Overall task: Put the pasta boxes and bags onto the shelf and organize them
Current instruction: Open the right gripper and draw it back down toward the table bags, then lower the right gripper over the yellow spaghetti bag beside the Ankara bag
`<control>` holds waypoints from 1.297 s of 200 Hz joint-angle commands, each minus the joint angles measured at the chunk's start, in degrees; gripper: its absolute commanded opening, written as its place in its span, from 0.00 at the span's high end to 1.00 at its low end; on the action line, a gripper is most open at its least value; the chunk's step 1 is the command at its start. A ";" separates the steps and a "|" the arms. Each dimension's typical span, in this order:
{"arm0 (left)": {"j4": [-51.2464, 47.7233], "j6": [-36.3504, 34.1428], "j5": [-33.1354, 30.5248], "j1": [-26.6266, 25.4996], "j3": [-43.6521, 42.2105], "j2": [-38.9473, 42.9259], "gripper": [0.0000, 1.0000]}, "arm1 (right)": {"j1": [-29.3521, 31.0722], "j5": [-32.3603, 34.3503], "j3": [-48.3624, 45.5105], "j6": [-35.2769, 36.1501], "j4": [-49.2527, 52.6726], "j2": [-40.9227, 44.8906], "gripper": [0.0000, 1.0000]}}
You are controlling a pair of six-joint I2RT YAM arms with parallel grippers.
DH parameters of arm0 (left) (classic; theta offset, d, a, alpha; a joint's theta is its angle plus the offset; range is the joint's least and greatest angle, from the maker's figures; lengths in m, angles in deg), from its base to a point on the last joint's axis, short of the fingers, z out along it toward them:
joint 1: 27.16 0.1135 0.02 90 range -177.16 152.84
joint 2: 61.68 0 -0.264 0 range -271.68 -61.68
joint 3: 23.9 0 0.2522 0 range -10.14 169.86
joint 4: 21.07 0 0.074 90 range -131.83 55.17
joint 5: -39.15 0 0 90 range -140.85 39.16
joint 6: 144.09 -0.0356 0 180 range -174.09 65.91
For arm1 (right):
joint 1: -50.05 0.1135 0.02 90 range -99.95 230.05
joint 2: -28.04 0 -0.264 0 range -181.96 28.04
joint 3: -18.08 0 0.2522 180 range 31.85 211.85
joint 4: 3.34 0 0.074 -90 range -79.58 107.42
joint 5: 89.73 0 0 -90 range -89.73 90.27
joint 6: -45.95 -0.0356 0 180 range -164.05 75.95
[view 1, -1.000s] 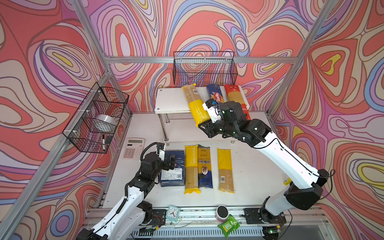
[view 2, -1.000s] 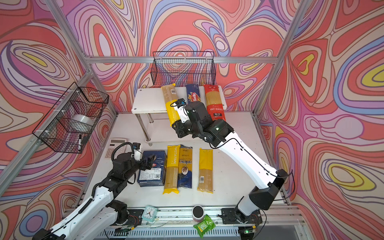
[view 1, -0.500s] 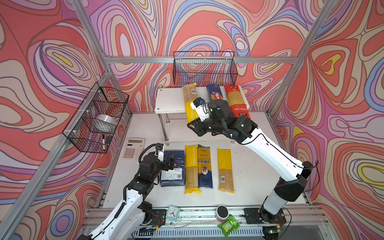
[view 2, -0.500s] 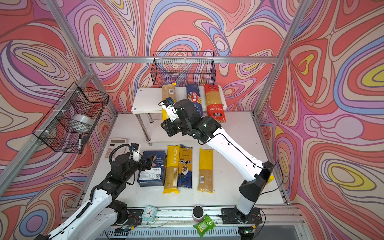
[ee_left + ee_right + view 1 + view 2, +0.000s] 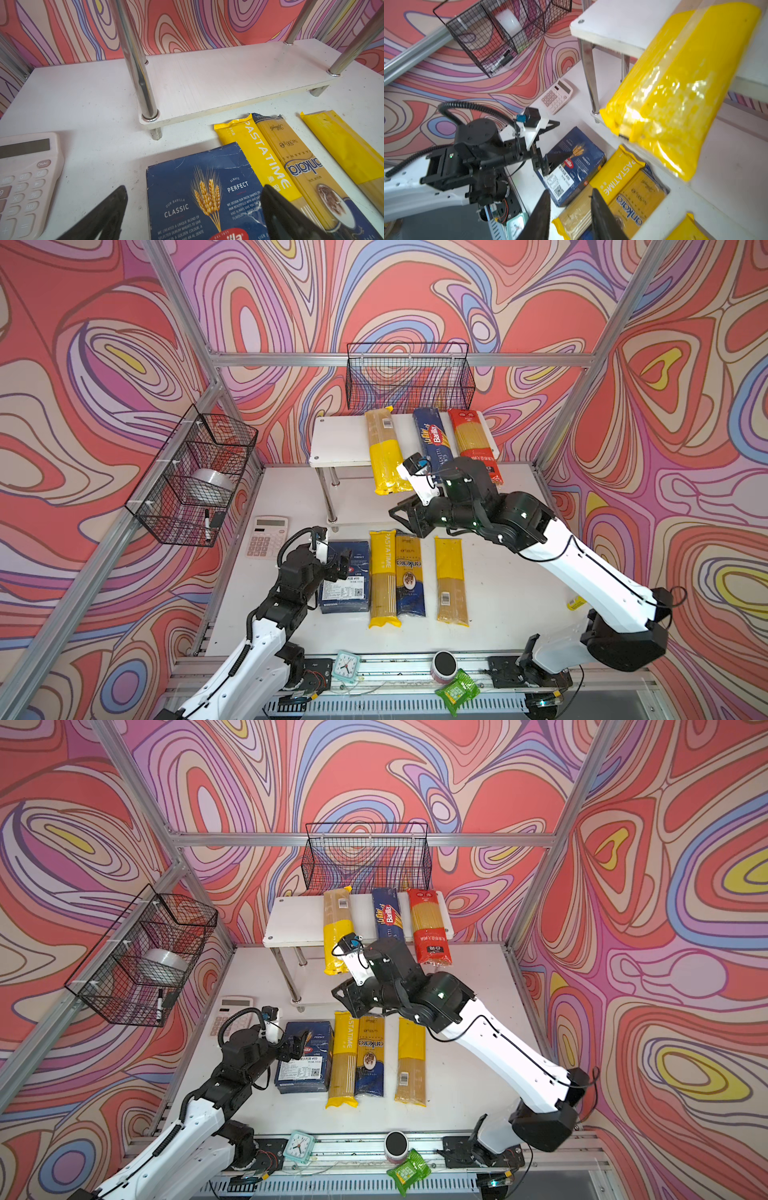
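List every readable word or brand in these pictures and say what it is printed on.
"PASTA TIME": long yellow-and-clear bag.
"ankara": dark blue and gold bag.
"CLASSIC", "ALWAYS PERFECT": flat navy carton.
"Barilla": long blue box on the white shelf.
"ON/AC", "CE": white calculator.
Too small to read: the label on the red-and-clear bag.

The black two-finger left gripper (image 5: 194,189) gapes wide on its bent white arm (image 5: 257,639) (held low); the black right gripper (image 5: 570,192) stands slightly parted, empty.

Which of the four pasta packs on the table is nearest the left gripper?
The wide flat navy Barilla carton, leftmost in the row: the left gripper is directly over it; the three narrow bags lie further right.
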 commanded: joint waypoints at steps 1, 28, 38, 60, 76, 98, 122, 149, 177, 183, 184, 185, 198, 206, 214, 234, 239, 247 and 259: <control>-0.26 -0.87 1.46 0.35 -0.21 0.04 0.00 | 3.26 3.86 -7.21 -4.08 2.92 3.80 0.66; -0.19 -0.98 1.64 0.33 -0.26 -0.03 0.00 | 7.67 11.24 -18.15 -10.47 1.37 9.17 0.66; -0.21 -0.84 1.58 0.28 -0.07 -0.58 0.00 | 8.96 16.79 -21.33 -13.11 2.47 10.41 0.66; -0.38 -0.93 1.49 0.27 0.89 -2.53 0.00 | 10.10 25.95 -27.52 -19.98 5.77 11.26 0.62; -0.88 -1.22 2.25 0.27 1.58 -3.54 0.00 | 10.33 30.32 -32.48 -25.35 7.57 11.19 0.62; -0.75 -1.64 3.64 0.31 1.26 -2.83 0.00 | 10.29 31.87 -39.97 -30.91 5.06 11.94 0.59; -0.35 -1.16 2.33 0.32 0.28 -0.96 0.00 | 10.30 33.11 -47.37 -36.34 0.90 15.25 0.57; -0.29 -1.13 1.95 0.35 -0.17 -0.13 0.00 | 10.30 35.78 -53.91 -41.04 -0.08 20.97 0.46; -0.25 -1.07 1.97 0.32 0.09 -0.77 0.00 | 9.29 34.71 -58.18 -41.60 -0.98 23.68 0.27; -0.29 -1.13 1.97 0.27 0.26 -1.08 0.00 | 8.94 34.67 -58.70 -41.56 -1.29 23.87 0.23; -0.29 -1.14 2.01 0.27 0.26 -1.13 0.00 | 8.87 34.67 -58.77 -41.54 -1.34 23.87 0.22; -0.29 -1.15 1.98 0.27 0.27 -1.16 0.00 | 8.78 34.54 -58.88 -41.53 -1.41 23.83 0.22; -0.45 -1.15 1.90 0.32 0.61 -1.82 0.00 | 7.12 33.08 -60.19 -40.83 -2.90 23.54 0.16; -0.47 -1.00 1.79 0.33 0.87 -2.28 0.00 | 5.59 31.54 -60.64 -40.60 -3.77 23.25 0.15; -0.47 -0.98 1.53 0.32 1.05 -2.79 0.00 | 4.22 29.68 -61.53 -40.24 -5.09 23.09 0.11; -0.64 -1.08 1.97 0.29 1.73 -4.02 0.00 | 0.86 25.08 -64.08 -38.57 -10.36 22.55 0.02; -0.69 -1.19 2.09 0.27 1.91 -4.29 0.00 | 0.20 24.13 -64.54 -38.31 -11.38 22.20 0.02; -0.82 -1.24 2.14 0.27 2.15 -4.75 0.00 | -0.94 22.79 -64.98 -37.57 -12.82 21.30 0.02; -0.89 -1.19 2.23 0.28 2.37 -5.28 0.00 | -2.16 21.51 -65.04 -36.46 -14.45 19.56 0.02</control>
